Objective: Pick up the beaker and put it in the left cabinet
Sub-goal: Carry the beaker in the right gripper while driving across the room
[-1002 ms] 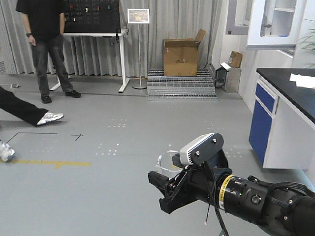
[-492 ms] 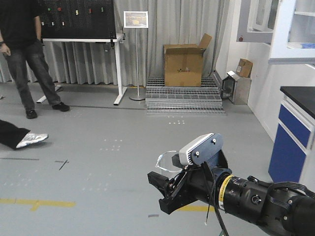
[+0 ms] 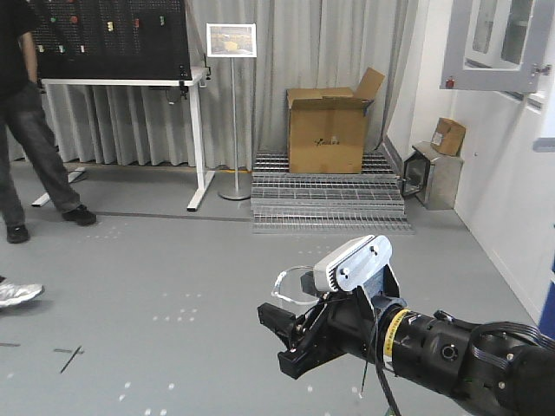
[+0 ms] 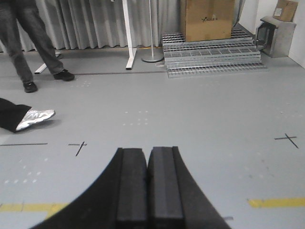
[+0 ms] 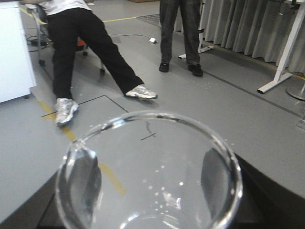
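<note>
The beaker [image 5: 147, 160] is off the ground, held by the right gripper [image 3: 282, 342] low over the grey floor [image 3: 173, 277]. In the front view its clear rim shows at 9 o'clock of the silver wrist camera [image 3: 351, 264]. The right wrist view looks at a slant over its rim, across the room. There, 2 dark pads [image 5: 85, 183] sit against the glass wall at 9 and 3 o'clock, so we judge this claw clamped across the body, below the rim.

We expect the beaker to be light and stiff, but thin-walled, slick and brittle. The hold belongs on the straight cylinder, as here, not on the lip or spout. Squeezing harder risks a crack, and a loose grip lets it slide. It should stay upright and meet a metal shelf softly.

The left gripper [image 4: 148, 160] has its 2 fingers pressed together with nothing between them, pointing over bare floor.

A white cabinet stands at the left edge of the right wrist view, well beyond the beaker, so we judge the carry is not yet finished.

Farther out in the front view, a cardboard box [image 3: 329, 121] stands at 12 o'clock on metal grating steps [image 3: 328, 204]. A person [image 3: 22, 130] stands at 10 o'clock by a white-legged table [image 3: 121, 82].
</note>
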Tool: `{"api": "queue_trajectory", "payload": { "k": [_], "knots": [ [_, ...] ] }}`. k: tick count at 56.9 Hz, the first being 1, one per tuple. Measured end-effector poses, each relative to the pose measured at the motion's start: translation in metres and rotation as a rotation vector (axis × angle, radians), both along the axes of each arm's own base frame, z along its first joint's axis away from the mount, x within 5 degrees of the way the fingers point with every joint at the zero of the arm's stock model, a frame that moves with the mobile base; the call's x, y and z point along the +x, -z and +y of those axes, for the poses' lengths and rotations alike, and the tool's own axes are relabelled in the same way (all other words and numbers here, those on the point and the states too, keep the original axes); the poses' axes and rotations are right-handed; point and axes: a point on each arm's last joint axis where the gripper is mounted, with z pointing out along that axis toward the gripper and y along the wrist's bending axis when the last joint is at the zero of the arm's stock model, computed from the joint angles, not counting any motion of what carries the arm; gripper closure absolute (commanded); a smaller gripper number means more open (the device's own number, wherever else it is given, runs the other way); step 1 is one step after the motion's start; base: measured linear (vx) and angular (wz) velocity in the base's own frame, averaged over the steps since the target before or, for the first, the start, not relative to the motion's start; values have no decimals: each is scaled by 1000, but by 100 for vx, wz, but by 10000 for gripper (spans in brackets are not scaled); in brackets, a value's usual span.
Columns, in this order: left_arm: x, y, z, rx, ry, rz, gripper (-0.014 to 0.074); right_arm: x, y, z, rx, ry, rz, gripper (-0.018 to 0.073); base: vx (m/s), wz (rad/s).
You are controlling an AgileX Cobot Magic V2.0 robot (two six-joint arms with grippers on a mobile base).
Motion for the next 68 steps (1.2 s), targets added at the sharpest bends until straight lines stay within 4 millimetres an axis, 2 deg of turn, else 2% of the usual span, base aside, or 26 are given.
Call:
{"api": "queue_trajectory", "payload": {
  "k": [68],
  "knots": [
    [0, 0, 0, 0, 0, 1, 593, 3, 7, 0, -15, 9, 22, 384, 79, -4]
  ]
}}
